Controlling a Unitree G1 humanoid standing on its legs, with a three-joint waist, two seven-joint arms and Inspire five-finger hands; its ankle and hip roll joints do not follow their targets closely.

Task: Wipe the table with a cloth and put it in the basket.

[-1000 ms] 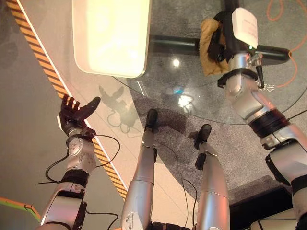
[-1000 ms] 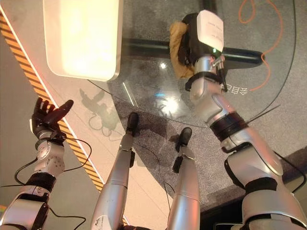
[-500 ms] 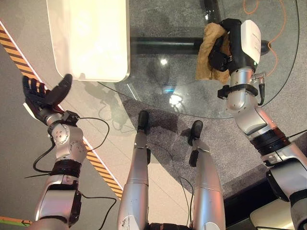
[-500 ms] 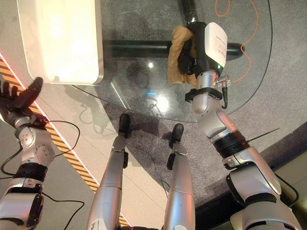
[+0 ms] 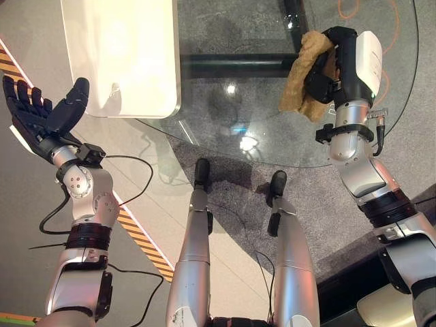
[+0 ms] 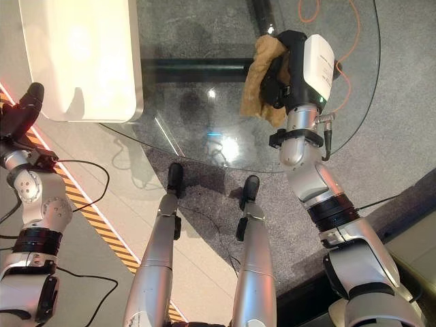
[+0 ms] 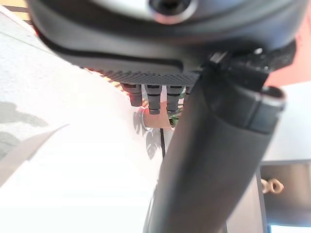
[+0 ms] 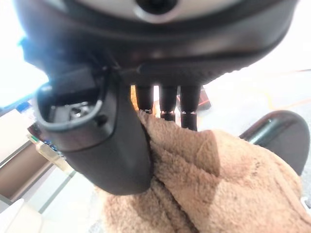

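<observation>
The robot's left hand [image 5: 42, 112] was raised at the far left of the scene, beyond the table's edge and over the grey floor [image 5: 27, 204]. Its dark fingers [image 5: 20, 102] were straight and fanned apart, the thumb stood out to one side, and the palm held nothing. A black-and-orange striped floor line [image 5: 139, 238] ran diagonally below the arm.

Just beside that hand, a cream-white rectangular basket with rounded corners [image 5: 122, 54] rested on the left portion of the round clear glass table [image 5: 225, 143]. One corner of the basket extended past the glass rim. A dark tubular table base [image 5: 231, 65] was visible through the glass, running from the basket toward the right.

On the right side of the table, the right hand [image 5: 334, 65] was positioned over the glass with its fingers and thumb curled round a tan, fuzzy terry cloth [image 5: 303, 71]. The cloth was bunched in the grip, and most of it projected from the left side of the hand, hanging in loose folds down toward the glass. Contact between cloth and glass could not be confirmed. In the right wrist view, the thumb [image 8: 107, 141] pressed into the cloth [image 8: 214, 189] and the fingers wrapped over its upper fold.

The cloth was well apart from the basket. An orange cable [image 5: 392, 71] lay on the floor beyond the right hand.
</observation>
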